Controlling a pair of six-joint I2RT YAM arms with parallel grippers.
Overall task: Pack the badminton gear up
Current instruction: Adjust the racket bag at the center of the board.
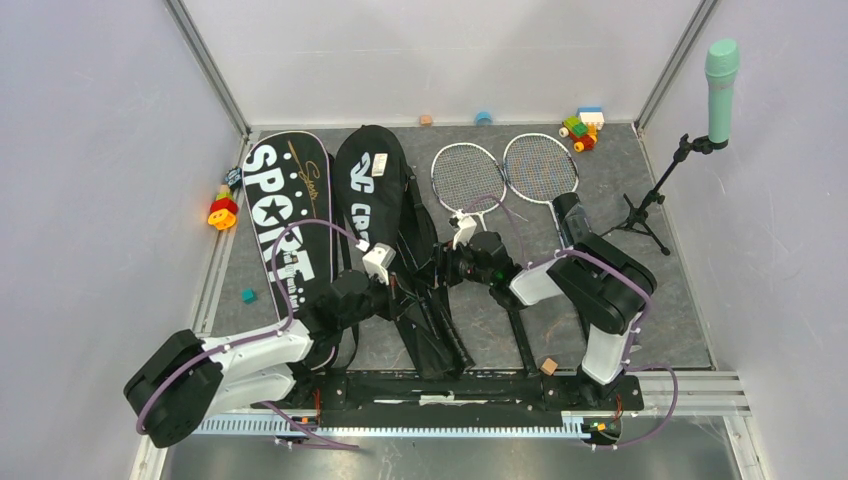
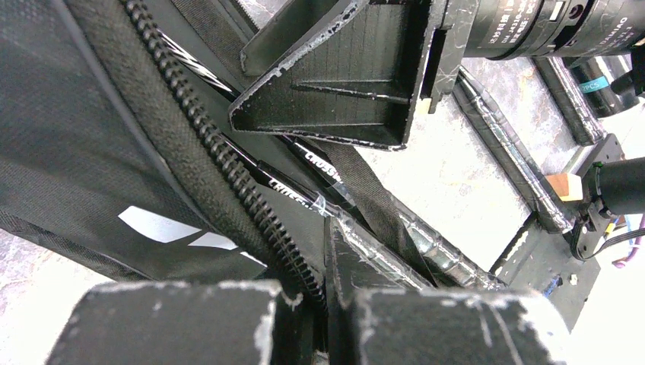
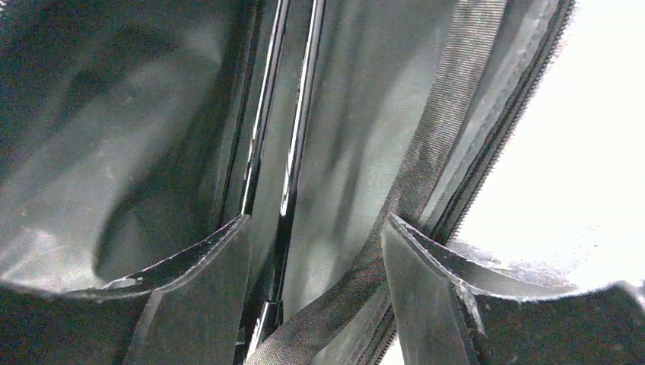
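Note:
Two black racket bags lie at the left: the "SPORT" bag (image 1: 290,215) and the unzipped "CROSSWAY" bag (image 1: 378,185). My left gripper (image 1: 393,284) (image 2: 328,293) is shut on the CROSSWAY bag's zipper edge (image 2: 228,163). My right gripper (image 1: 442,268) (image 3: 316,222) stands open inside the bag's mouth, a webbing strap (image 3: 426,175) loose between its fingers. Two thin racket shafts (image 3: 262,152) (image 2: 293,186) lie inside the bag. Two more rackets (image 1: 468,175) (image 1: 540,165) rest on the mat to the right, their shafts passing under the right arm.
A mint-green microphone (image 1: 721,62) on a black stand is at the right. Toy blocks sit at the back right (image 1: 582,128), by the left wall (image 1: 222,210), on the mat (image 1: 247,296) and near the right base (image 1: 548,366). Walls enclose three sides.

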